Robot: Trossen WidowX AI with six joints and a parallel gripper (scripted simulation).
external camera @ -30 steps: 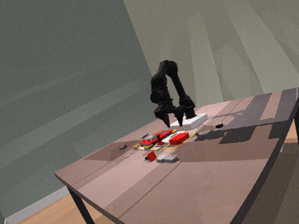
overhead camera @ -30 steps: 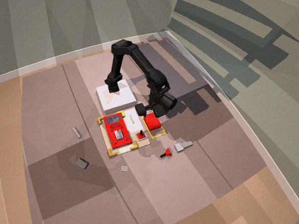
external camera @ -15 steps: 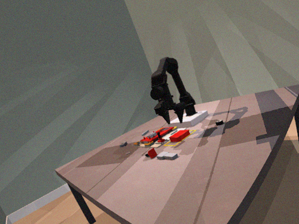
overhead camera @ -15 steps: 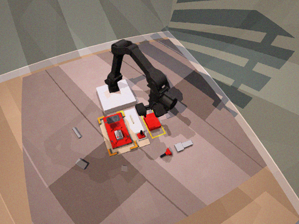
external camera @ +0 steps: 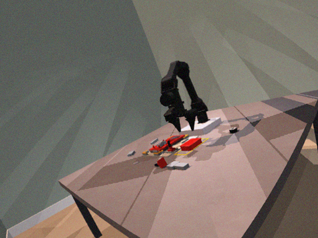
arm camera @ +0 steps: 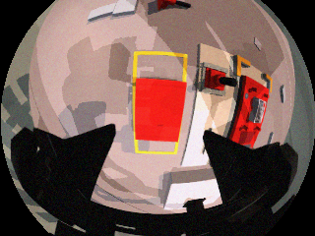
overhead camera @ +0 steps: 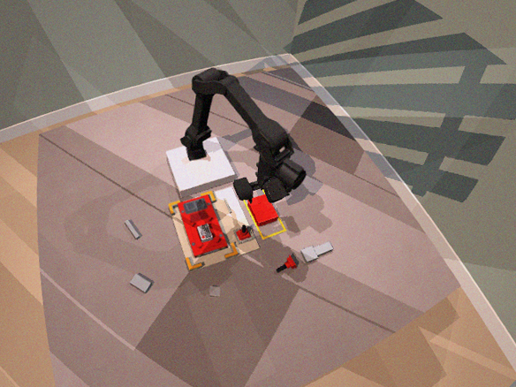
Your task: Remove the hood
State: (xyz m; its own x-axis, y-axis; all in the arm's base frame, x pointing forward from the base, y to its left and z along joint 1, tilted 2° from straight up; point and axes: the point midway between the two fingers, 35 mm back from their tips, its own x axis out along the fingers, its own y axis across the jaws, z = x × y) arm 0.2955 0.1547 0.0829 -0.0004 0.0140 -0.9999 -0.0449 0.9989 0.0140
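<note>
The hood, a red block (overhead camera: 263,209) (external camera: 191,144) (arm camera: 158,110), lies flat on the table within the yellow outline of the marked area (overhead camera: 275,234) (external camera: 186,154) (arm camera: 159,52). In the wrist view it hides parts of the outline's long sides, with bare table at both ends. The toy car's red body (overhead camera: 208,246) (arm camera: 248,103) lies beside it between orange corner pieces, its grey engine exposed. My gripper (overhead camera: 263,199) (external camera: 186,130) (arm camera: 160,132) is wide open and empty. Its fingertips are above the hood, with a visible gap in the exterior view.
A red piece with a black lever (overhead camera: 244,233) (arm camera: 214,79) stands between car and marked area. A red-and-black piece (overhead camera: 290,261) (external camera: 161,162) and grey blocks (overhead camera: 309,254) (external camera: 181,165) lie beyond. The white arm base (overhead camera: 200,169) is behind. A small black object (external camera: 232,130) lies to the right.
</note>
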